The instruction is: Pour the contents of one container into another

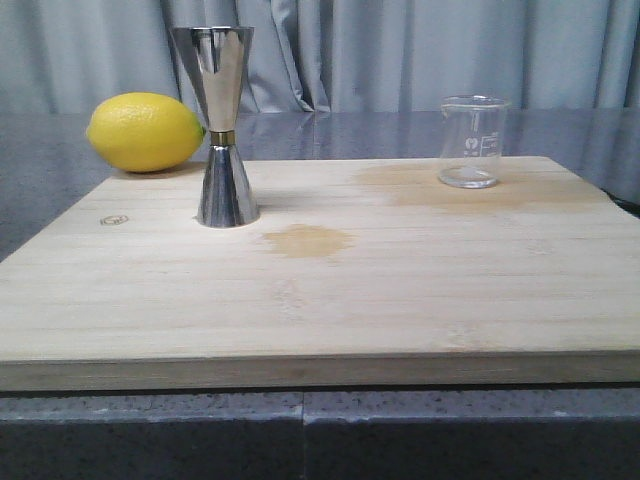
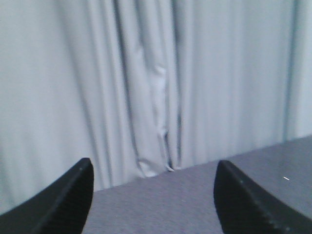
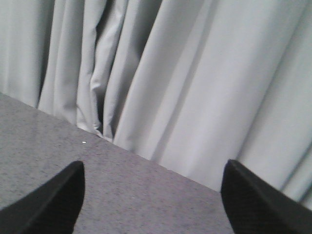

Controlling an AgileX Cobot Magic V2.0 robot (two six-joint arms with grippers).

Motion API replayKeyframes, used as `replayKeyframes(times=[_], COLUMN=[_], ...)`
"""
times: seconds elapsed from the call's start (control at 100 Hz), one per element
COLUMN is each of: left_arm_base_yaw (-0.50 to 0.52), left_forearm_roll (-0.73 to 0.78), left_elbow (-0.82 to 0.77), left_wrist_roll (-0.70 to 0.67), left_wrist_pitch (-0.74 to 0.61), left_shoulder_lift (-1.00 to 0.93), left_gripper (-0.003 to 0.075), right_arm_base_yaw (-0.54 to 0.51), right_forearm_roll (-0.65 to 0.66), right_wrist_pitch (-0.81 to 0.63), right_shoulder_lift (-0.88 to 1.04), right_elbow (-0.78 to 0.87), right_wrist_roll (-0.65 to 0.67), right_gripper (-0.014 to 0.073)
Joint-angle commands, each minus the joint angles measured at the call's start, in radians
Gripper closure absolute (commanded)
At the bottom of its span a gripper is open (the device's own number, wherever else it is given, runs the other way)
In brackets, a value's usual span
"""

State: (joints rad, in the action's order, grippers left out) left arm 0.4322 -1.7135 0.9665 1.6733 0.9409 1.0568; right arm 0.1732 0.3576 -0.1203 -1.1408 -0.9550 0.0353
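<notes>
A small clear glass beaker (image 1: 472, 141) with white marks stands upright at the back right of the wooden board (image 1: 320, 290). A tall shiny steel jigger (image 1: 223, 125), hourglass-shaped with a gold band at its waist, stands upright at the back left of the board. Neither arm shows in the front view. In the left wrist view my left gripper (image 2: 153, 195) is open, with only grey counter and curtain between its fingers. My right gripper (image 3: 152, 195) is open too, facing counter and curtain. Neither wrist view shows the beaker or the jigger.
A yellow lemon (image 1: 145, 131) lies on the board's left back corner, next to the jigger. Damp stains (image 1: 308, 240) mark the board's middle and the area round the beaker. A grey curtain (image 1: 400, 50) hangs behind the counter.
</notes>
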Motion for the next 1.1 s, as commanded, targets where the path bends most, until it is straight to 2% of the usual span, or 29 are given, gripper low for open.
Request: replayKeyframes(times=[0.0,0.08,0.15,0.27,0.35,0.43,0.62,0.81,0.95,1.09], left_arm_base_yaw=[0.009,0.009,0.009,0.009,0.009,-0.004,-0.049,-0.128,-0.186,-0.194], left_forearm_roll=[-0.079,-0.06,0.003,0.266,0.462,0.575,0.657,0.684,0.628,0.725], left_elbow=[0.031,0.031,0.031,0.029,0.022,-0.007,-0.14,-0.372,-0.534,-0.62], left_wrist_roll=[-0.031,-0.076,-0.17,-0.385,-0.512,-0.63,-0.66,-0.661,-0.704,-0.702], left_wrist_pitch=[-0.11,-0.183,-0.278,-0.405,-0.421,-0.448,-0.51,-0.616,-0.748,-0.786], left_shoulder_lift=[-0.068,-0.125,-0.187,-0.316,-0.392,-0.464,-0.62,-0.794,-0.891,-0.933], left_gripper=[0.0294,0.0305,0.0321,0.0349,0.0384,0.0405,0.0409,0.0409,0.0409,0.0451], right_arm_base_yaw=[-0.003,-0.003,-0.003,-0.003,-0.003,-0.003,-0.003,-0.003,-0.003,-0.003], right_forearm_roll=[0.02,0.076,0.114,0.182,0.183,0.188,0.192,0.192,0.194,0.194], right_wrist_pitch=[0.107,0.205,0.289,0.39,0.461,0.529,0.651,0.596,0.502,0.531], right_shoulder_lift=[0.081,0.139,0.187,0.27,0.321,0.364,0.446,0.602,0.749,0.852], right_elbow=[-0.115,-0.161,-0.186,-0.192,-0.19,-0.177,-0.086,0.09,0.218,0.282], right_wrist_roll=[-0.048,-0.048,-0.048,-0.028,-0.007,0.02,0.038,0.081,0.115,0.153], right_gripper=[0.0073,0.0073,0.0073,0.0073,0.0073,0.0073,0.0073,0.0073,0.0073,0.0074])
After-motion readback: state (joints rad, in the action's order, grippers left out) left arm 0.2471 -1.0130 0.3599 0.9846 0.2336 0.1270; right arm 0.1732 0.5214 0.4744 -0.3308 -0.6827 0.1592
